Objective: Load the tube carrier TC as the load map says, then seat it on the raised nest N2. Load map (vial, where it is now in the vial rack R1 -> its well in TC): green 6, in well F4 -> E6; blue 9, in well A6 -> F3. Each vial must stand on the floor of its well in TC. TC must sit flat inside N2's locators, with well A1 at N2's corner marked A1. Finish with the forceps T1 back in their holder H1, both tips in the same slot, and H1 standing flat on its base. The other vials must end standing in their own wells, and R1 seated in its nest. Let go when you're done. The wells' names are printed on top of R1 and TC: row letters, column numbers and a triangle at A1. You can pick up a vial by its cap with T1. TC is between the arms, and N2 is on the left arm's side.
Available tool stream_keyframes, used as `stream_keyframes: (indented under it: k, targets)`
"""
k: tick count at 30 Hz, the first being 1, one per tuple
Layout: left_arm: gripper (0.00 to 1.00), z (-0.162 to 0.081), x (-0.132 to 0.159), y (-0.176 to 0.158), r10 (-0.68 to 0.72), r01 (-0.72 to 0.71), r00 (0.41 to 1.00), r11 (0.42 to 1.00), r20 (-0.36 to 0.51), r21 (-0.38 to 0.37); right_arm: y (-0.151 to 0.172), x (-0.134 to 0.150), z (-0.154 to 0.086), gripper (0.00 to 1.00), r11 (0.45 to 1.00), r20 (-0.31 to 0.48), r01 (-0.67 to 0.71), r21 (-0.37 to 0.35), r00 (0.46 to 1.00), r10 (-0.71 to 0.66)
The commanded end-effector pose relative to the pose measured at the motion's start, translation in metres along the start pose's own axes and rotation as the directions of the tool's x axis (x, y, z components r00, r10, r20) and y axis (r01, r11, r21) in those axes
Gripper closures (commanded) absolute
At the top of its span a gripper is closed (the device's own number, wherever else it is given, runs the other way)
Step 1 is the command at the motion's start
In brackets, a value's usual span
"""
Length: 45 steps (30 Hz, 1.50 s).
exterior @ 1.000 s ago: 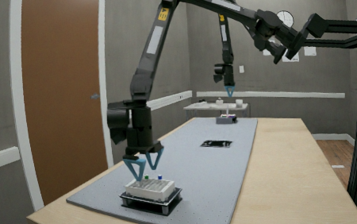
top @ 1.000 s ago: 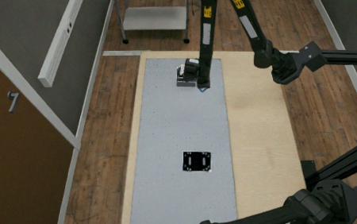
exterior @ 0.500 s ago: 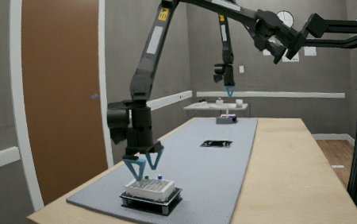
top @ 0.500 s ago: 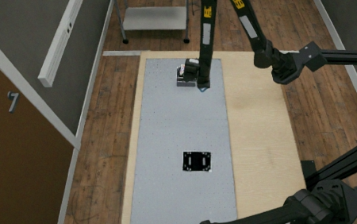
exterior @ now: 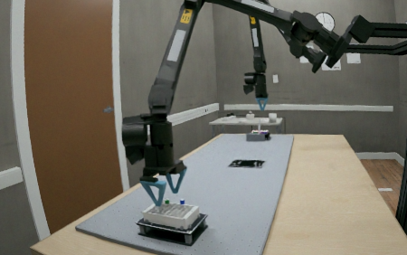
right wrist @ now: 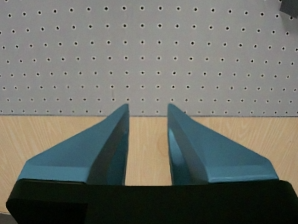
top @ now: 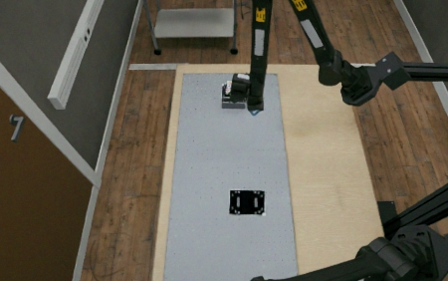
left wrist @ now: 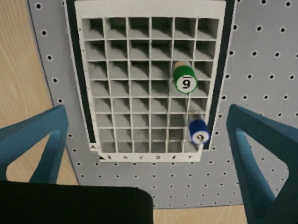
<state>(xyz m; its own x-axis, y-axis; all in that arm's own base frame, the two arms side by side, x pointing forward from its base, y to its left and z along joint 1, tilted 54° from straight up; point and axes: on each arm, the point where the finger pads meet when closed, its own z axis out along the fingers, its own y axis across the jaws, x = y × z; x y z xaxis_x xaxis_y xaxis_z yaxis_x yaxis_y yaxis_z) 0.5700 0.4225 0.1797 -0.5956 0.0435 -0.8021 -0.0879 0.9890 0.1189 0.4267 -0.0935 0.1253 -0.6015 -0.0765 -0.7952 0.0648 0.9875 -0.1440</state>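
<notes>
The white tube carrier TC (exterior: 174,216) (left wrist: 150,156) rests on the raised black nest N2 (exterior: 187,237); whether it is fully seated is not clear. A green-capped vial (left wrist: 185,80) (exterior: 167,202) stands in column E, and a blue-capped vial (left wrist: 199,132) (exterior: 182,202) stands in column F nearer the lettered edge. My left gripper (exterior: 167,199) (left wrist: 147,113) is wide open and empty, just above TC. My right gripper (exterior: 262,109) (right wrist: 148,113) is partly open and empty, high above the far end. The rack R1 (top: 233,105) (exterior: 258,137) is small there, with coloured caps; forceps T1 and holder H1 are not clear.
A flat black plate (top: 247,202) (exterior: 246,164) lies on the perforated grey mat (top: 224,154) between the arms. A dark object's corner (right wrist: 289,7) shows at the right wrist view's top right. The wooden table edge (right wrist: 148,150) lies below the right fingers.
</notes>
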Motion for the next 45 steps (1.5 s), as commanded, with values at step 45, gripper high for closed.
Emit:
stream_keyframes:
  k: [45]
  targets:
    - [0.0, -0.062, 0.042, -0.136, -0.014, 0.014, 1.0, 1.0, 0.026, -0.002, -0.001, -0.002, -0.001, 0.76, 1.0, 0.007, -0.007, 0.002, 1.0, 0.007]
